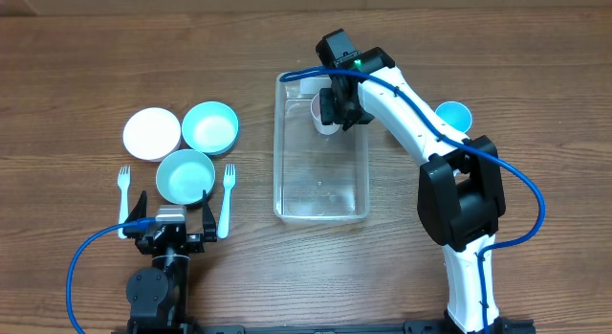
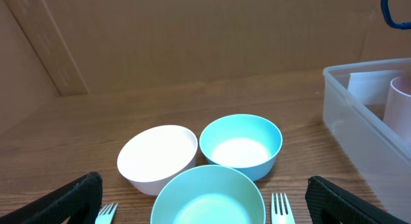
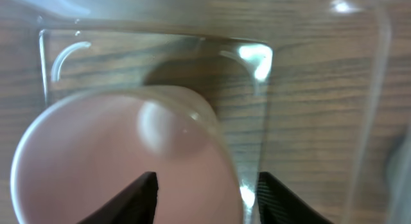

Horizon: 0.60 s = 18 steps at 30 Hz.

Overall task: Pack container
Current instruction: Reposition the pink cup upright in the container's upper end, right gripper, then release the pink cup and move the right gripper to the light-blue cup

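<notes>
At the left, the left gripper (image 1: pixel 174 211) is held fully spread and empty, just in front of three round plastic bowls: one white bowl (image 1: pixel 151 133) and two teal bowls (image 1: pixel 209 126), with two pale plastic forks (image 1: pixel 228 195) laid beside the nearest one. In the middle lies the clear rectangular plastic container (image 1: pixel 320 181), and a pale pink plastic cup (image 3: pixel 115 160) stands upright in its far corner. The right gripper (image 3: pixel 207 182) is seen above this cup with its jaws parted, one finger over the inside and the other outside the wall, so the cup appears released. The step in hand is judged to be the placing of this cup. Next, the right arm should be raised straight up so that the cup is not tipped. The small blue plastic cup (image 1: pixel 454 115) at the far right may then be fetched.
</notes>
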Each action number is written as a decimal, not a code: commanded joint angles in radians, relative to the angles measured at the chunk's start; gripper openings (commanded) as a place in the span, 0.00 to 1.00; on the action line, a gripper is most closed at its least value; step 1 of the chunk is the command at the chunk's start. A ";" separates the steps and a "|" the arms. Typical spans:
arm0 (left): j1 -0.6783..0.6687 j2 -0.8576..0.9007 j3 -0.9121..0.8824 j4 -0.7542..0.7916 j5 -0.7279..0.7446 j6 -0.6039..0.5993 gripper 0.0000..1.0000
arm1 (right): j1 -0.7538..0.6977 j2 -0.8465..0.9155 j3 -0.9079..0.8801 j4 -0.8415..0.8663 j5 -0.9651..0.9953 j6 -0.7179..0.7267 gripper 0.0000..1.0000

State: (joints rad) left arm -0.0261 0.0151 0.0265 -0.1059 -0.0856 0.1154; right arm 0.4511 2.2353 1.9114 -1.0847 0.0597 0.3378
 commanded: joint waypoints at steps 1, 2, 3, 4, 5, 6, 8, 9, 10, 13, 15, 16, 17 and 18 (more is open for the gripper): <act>0.000 -0.009 -0.005 0.002 0.012 0.019 1.00 | -0.007 -0.002 0.030 0.002 0.017 -0.001 0.56; 0.000 -0.009 -0.005 0.002 0.012 0.019 1.00 | -0.007 -0.002 0.036 -0.002 0.014 -0.001 0.56; 0.000 -0.009 -0.005 0.002 0.012 0.019 1.00 | -0.007 -0.002 0.043 -0.006 0.014 -0.001 0.57; 0.000 -0.009 -0.005 0.002 0.012 0.019 1.00 | -0.007 -0.002 0.060 -0.016 0.013 -0.001 0.57; 0.000 -0.009 -0.005 0.002 0.012 0.019 1.00 | -0.007 -0.002 0.076 -0.024 0.013 -0.001 0.57; 0.000 -0.009 -0.005 0.002 0.012 0.019 1.00 | -0.007 -0.002 0.100 -0.035 0.013 -0.001 0.58; 0.000 -0.009 -0.005 0.002 0.012 0.019 1.00 | -0.005 -0.002 0.146 -0.057 0.013 -0.001 0.57; 0.000 -0.009 -0.005 0.002 0.012 0.019 1.00 | -0.003 -0.002 0.169 -0.068 0.013 -0.001 0.57; 0.000 -0.009 -0.005 0.002 0.012 0.019 1.00 | 0.001 -0.002 0.200 -0.080 0.013 -0.001 0.57; 0.000 -0.009 -0.005 0.002 0.012 0.019 1.00 | 0.007 -0.002 0.287 -0.128 0.014 -0.001 0.57; 0.000 -0.009 -0.005 0.002 0.012 0.019 1.00 | 0.008 -0.002 0.348 -0.180 0.015 0.008 0.57; 0.000 -0.009 -0.005 0.002 0.012 0.019 1.00 | 0.006 -0.002 0.400 -0.238 0.025 0.022 0.57; 0.000 -0.009 -0.005 0.002 0.012 0.019 1.00 | 0.001 -0.002 0.426 -0.278 0.048 0.036 0.57; 0.000 -0.009 -0.005 0.002 0.012 0.019 1.00 | -0.006 -0.002 0.452 -0.319 0.077 0.051 0.57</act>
State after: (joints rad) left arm -0.0261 0.0151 0.0265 -0.1059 -0.0856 0.1154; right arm 0.4530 2.2364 2.2566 -1.3182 0.0643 0.3435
